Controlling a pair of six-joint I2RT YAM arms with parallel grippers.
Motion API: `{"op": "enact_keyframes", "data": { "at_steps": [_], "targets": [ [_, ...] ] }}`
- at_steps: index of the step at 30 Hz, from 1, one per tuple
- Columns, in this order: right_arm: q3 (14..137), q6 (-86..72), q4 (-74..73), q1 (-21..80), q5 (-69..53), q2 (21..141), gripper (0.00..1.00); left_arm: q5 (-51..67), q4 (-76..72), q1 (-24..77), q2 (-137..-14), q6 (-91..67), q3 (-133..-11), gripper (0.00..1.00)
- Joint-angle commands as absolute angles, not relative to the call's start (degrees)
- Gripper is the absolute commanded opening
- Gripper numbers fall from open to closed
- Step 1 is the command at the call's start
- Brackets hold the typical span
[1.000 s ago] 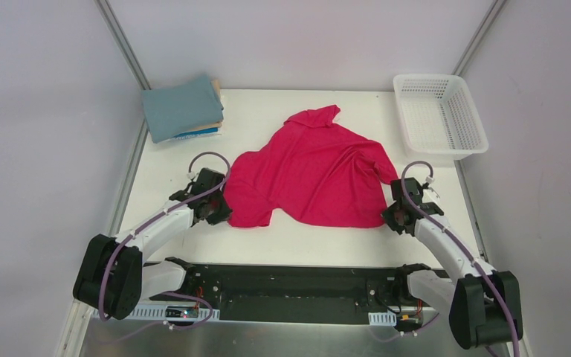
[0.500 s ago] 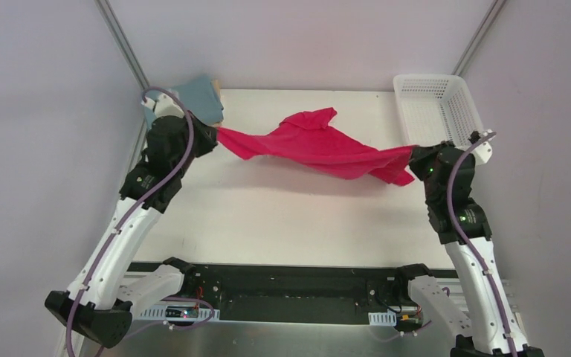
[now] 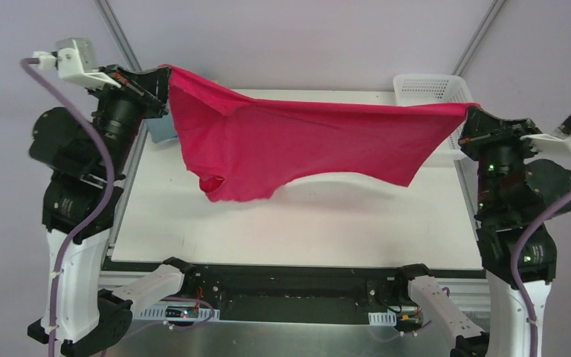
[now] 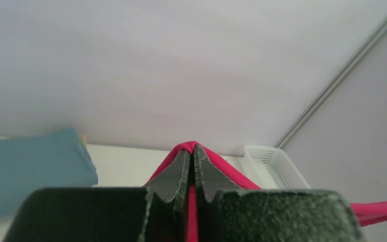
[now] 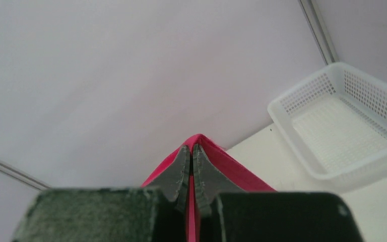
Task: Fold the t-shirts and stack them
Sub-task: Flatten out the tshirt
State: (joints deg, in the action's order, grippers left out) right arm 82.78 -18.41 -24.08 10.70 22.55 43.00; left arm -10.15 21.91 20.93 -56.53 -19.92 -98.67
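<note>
The crimson-pink t-shirt [image 3: 290, 141] hangs stretched in the air between my two grippers, high above the table. My left gripper [image 3: 165, 72] is shut on its left corner; the cloth shows as a red fold [image 4: 193, 147] around my closed fingertips. My right gripper [image 3: 470, 109] is shut on its right corner, also seen as a red fold [image 5: 197, 138]. The shirt's lower part sags toward the left, one sleeve dangling. The folded stack, teal-grey shirt on top [image 4: 30, 161], lies at the back left, mostly hidden behind my left arm in the top view [image 3: 162, 130].
A white mesh basket [image 3: 425, 88] stands at the back right, partly behind the shirt; it also shows in the right wrist view [image 5: 342, 121] and the left wrist view [image 4: 274, 166]. The white table [image 3: 305, 223] lies below the hanging shirt. Walls enclose the sides.
Both arms have risen and spread apart, lifting the crimson-pink shirt from the table and stretching it out in the air. It lay crumpled a second ago.
</note>
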Motion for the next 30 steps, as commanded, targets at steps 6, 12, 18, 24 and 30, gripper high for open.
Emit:
{"op": "enact_keyframes", "data": {
  "at_steps": [6,12,18,24,30],
  "targets": [
    [99.90,-13.63,-31.52,10.50,13.79,43.17,0.00,-1.12,25.30,20.83,-53.65,-12.77,-115.35,0.00],
    [103.73,-14.63,-33.75,10.46,10.37,41.26,0.00,4.40,25.80,20.83,-52.82,-12.94,-118.79,0.00],
    [100.99,-15.87,-34.23,10.47,11.35,40.70,0.00,1.00,26.02,20.83,-54.54,-12.25,-118.37,0.00],
    [90.60,-17.52,-33.61,10.46,18.84,41.33,0.00,-5.77,25.34,20.83,-59.90,-10.95,-112.49,0.00],
    [66.27,-23.84,-26.01,10.46,25.20,42.00,0.00,-16.94,18.55,20.79,-67.37,-10.62,-94.05,0.00]
  ]
}}
